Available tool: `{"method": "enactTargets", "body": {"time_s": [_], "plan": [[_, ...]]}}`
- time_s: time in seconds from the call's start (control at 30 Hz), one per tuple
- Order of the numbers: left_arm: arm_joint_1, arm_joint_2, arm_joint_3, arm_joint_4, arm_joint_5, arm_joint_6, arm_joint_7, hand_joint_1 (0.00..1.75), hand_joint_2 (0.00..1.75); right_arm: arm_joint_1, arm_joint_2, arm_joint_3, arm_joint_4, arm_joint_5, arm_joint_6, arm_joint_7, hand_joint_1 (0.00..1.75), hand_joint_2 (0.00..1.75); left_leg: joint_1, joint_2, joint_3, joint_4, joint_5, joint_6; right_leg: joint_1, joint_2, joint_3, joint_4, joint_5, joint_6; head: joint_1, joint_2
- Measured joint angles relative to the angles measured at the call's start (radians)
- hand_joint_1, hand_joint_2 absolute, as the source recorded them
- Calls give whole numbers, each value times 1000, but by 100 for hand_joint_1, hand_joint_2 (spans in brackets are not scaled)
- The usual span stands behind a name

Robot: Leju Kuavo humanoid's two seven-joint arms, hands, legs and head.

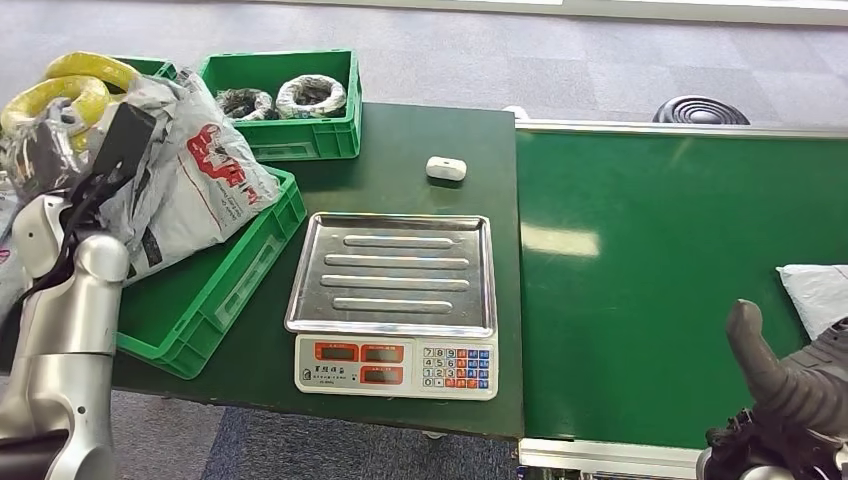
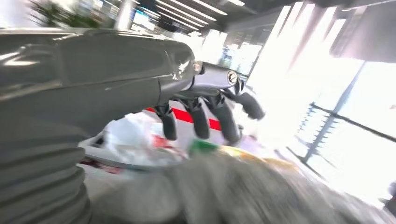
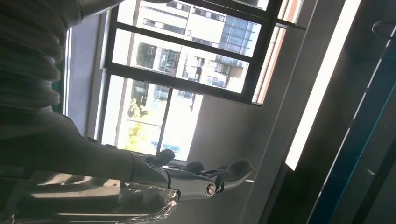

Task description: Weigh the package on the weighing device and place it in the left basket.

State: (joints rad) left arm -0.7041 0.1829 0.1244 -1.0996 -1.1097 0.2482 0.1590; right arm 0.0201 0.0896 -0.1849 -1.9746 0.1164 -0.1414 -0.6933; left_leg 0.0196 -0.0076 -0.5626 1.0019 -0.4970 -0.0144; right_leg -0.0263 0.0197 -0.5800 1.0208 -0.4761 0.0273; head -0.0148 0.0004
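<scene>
A grey plastic package [image 1: 200, 175] with red lettering lies in the left green basket [image 1: 215, 300], leaning over its far rim. My left hand [image 1: 118, 140] hovers at the package's left side. In the left wrist view that hand [image 2: 205, 107] has its fingers apart over the blurred grey package [image 2: 243, 186] and holds nothing. The scale [image 1: 392, 290] stands at the table's middle with its steel tray bare. My right hand [image 1: 790, 390] is low at the front right over the belt, thumb raised; its fingers [image 3: 219, 175] lie stretched out flat with nothing in them.
A white package [image 1: 815, 295] lies at the right edge of the green conveyor belt [image 1: 650, 260]. A second green basket [image 1: 285, 105] with coiled items stands at the back. A small white object [image 1: 446, 168] lies behind the scale. Yellow pieces [image 1: 70, 85] are piled far left.
</scene>
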Motion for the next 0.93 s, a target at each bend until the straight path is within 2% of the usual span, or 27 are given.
{"method": "enactTargets", "body": {"time_s": [0.23, 0.4, 0.5, 0.6, 0.7, 0.8, 0.87, 0.93], "plan": [[93, 59, 99, 0, 57, -10, -42, 0, 175, 21, -44, 43, 35, 0, -36, 0, 0, 175, 0, -3, -1, 0, 0, 0, 0, -2, 0, 0, 0, 0, 0, 0], [95, 81, 113, 5, 73, -5, -50, 0, 175, 28, -50, 58, 47, 12, -43, 0, 0, 175, 0, -3, -1, 0, 0, 0, 0, -2, 0, 0, 0, 0, 0, 0], [81, 94, 116, 33, 126, 30, -92, 0, 175, 18, -50, 61, 60, 18, -50, 0, 0, 175, 0, -3, -1, 0, 0, 0, 0, -2, 0, 0, 0, 0, 0, 0], [72, 95, 125, 50, 227, 51, -173, 0, 175, 3, -50, 63, 74, 21, -58, 0, 0, 175, 0, -3, -1, 0, 0, 0, 0, -2, 0, 0, 0, 0, 0, 0], [80, 84, 136, 26, 453, 60, -345, 0, 175, -5, -50, 64, 85, 21, -63, 1, 0, 175, 0, -3, -1, 0, 0, 0, 0, -2, 0, 0, 0, 0, 0, 0], [128, 69, 138, -91, 779, 19, -524, 0, 175, -8, -60, 65, 99, 11, -63, 6, 0, 175, 0, -2, -1, 0, 0, 0, 0, -2, 0, -1, 0, 0, 0, 0], [176, 64, 134, -196, 944, -27, -575, 0, 175, -8, -72, 65, 112, -4, -59, 10, 0, 175, 0, -2, -1, 0, -1, 0, 0, -2, 0, -1, 0, 0, 0, 0], [215, 61, 131, -268, 1033, -59, -601, 0, 175, -9, -82, 65, 121, -15, -53, 13, 0, 175, 0, -2, -1, 0, -1, 0, 0, -2, 0, -1, 0, 0, 0, 0]]}}
